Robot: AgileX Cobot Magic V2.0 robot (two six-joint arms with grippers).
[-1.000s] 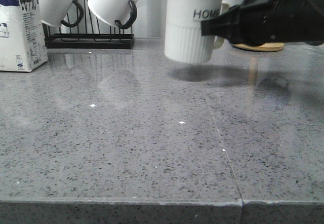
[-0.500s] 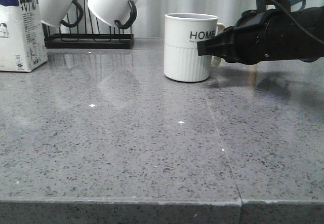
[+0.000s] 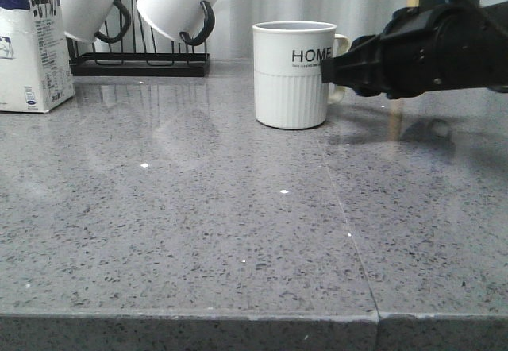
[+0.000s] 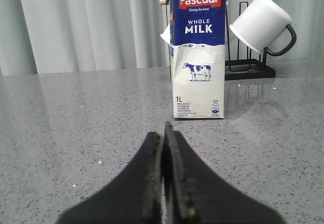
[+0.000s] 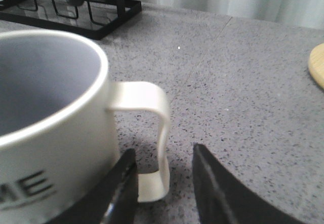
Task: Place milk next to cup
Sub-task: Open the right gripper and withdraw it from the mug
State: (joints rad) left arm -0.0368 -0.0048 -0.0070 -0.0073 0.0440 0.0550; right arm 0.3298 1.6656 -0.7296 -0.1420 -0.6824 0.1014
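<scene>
Cup down, milk not yet moved.
Front view: the right end effector [image 3: 327,70] sits beside the cup [image 3: 291,75] on the bench [image 3: 238,208]. Left wrist view: the left end effector [image 4: 164,133] is closed and empty; the milk [image 4: 197,49] stands straight ahead, apart. Right wrist view: the right end effector [image 5: 164,171] is open around the handle; pulling away crooked could tip the cup.

Low front view across the table [image 3: 198,232], wrist views closer (perhaps overlapping), cup [image 3: 292,73] shared

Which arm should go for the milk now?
Left. Its gripper, jaws shut, points straight at the milk; the right gripper is open around the cup handle, far across the table.
</scene>
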